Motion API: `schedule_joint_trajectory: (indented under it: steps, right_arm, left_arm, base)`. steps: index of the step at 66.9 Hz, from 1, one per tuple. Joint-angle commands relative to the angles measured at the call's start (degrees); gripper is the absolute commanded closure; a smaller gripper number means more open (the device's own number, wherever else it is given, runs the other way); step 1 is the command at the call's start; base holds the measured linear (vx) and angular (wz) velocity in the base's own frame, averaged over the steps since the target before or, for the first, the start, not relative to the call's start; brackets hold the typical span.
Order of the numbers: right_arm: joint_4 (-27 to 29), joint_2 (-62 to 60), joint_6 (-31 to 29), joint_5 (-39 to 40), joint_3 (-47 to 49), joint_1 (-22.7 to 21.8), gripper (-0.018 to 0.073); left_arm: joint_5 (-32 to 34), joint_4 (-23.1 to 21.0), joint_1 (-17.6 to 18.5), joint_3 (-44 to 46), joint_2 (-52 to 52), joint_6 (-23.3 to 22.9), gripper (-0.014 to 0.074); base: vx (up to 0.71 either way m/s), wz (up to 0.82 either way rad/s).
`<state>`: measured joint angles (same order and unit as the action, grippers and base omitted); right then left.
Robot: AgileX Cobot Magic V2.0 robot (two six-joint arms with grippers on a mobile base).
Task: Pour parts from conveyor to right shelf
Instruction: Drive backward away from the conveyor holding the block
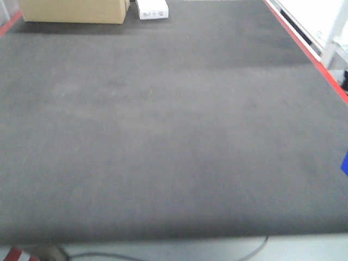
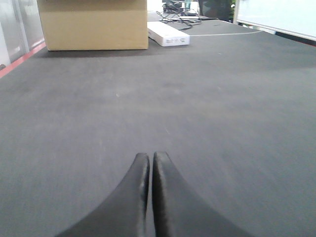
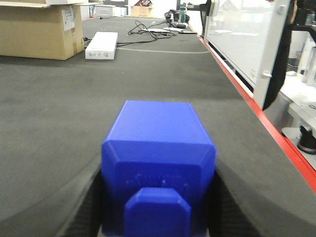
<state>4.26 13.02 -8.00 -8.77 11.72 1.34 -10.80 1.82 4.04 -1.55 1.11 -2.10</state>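
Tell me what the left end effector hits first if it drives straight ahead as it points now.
Nothing nearby: the shut left end effector faces open belt. At the far end its line meets the cardboard box near its right corner, or the white box; depth unclear.

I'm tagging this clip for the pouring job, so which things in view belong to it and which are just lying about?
Belongs to the job:
blue part, gripped by the right claw
conveyor
left claw, shut on nothing

Just lying about:
cardboard box at the belt's far end
white box beside it
cables further back
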Motion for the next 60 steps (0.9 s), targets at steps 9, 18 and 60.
schedule_joint_trajectory:
  steps: [9,18,60]
  right_arm:
    - [0.0,0.5,-0.6,4.8,1.4,-0.2,0.0561]
    - [0.0,0.5,-0.6,4.8,1.4,-0.2,0.0561]
    - [0.0,0.5,-0.6,4.8,1.4,-0.2,0.0561]
  left_arm:
    - [4.0,-0.1,0.1,1.0,0.2,-0.4,0.0603]
    - [4.0,-0.1,0.1,1.0,0.2,-0.4,0.0603]
    - [4.0,-0.1,0.1,1.0,0.2,-0.4,0.0603]
  base:
    - [-0.43,-0.06]
    - [-0.43,-0.01]
    - [-0.36,0.08]
